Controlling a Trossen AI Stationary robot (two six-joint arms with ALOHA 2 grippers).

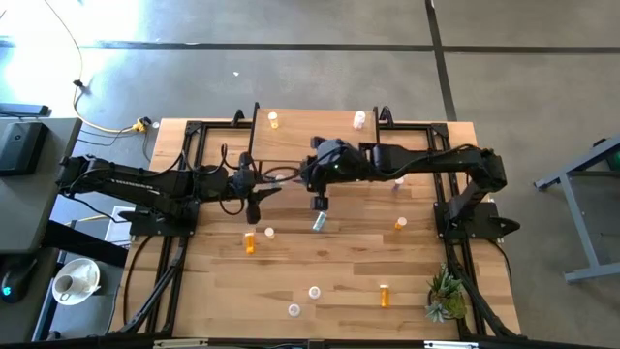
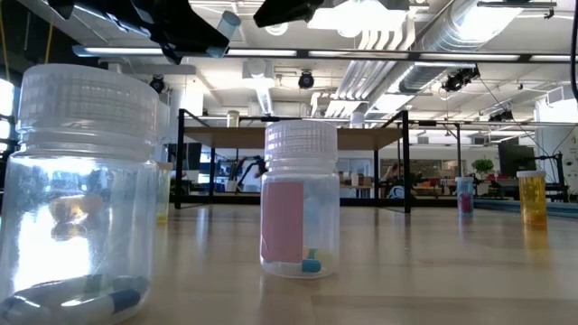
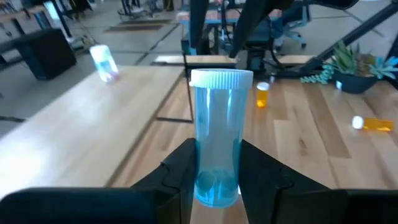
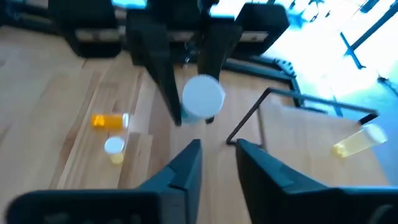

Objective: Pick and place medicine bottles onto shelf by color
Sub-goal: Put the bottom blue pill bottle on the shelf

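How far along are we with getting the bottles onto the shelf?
Done: two bottles, a yellow one and a pale one, are on the shelf. In hand: the left gripper is shut on a blue bottle; the right gripper is open, empty. Left: several bottles on the table, including an orange one.

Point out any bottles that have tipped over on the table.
Two orange bottles lie on their sides: one near the plant at the table's front right, and another front of centre-left. The other loose ones seem upright, though it is hard to be sure from above.
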